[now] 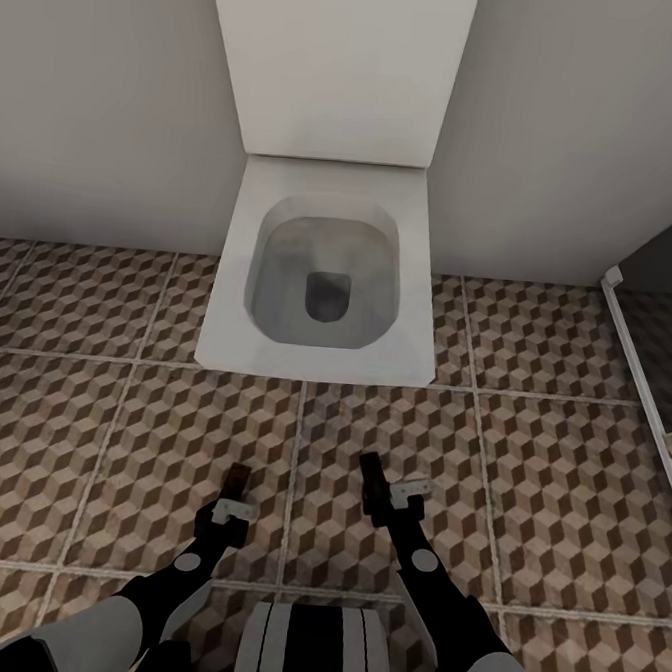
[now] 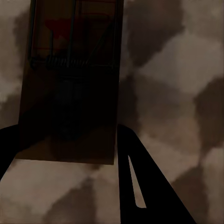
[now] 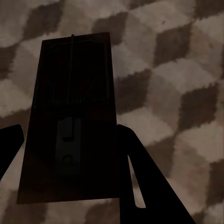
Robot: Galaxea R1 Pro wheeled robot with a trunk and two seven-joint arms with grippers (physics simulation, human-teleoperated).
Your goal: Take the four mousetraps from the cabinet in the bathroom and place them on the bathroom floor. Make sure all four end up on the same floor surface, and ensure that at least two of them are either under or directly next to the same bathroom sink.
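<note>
Head view: both arms are held low over the bathroom floor (image 1: 564, 512), facing a toilet (image 1: 325, 275). One mousetrap (image 2: 70, 84) is pinched by the left gripper (image 2: 70, 154), another mousetrap (image 3: 70, 121) by the right gripper (image 3: 70, 163), presumably carried towards the sink.

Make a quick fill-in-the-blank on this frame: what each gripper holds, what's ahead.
1. The left gripper is shut on a ____.
2. The right gripper also holds a mousetrap, so ____ mousetraps are carried.
3. The white fixture straight ahead is a ____.
4. Both grippers hang over the cube-patterned ____.

Missing words: mousetrap; two; toilet; floor
</note>
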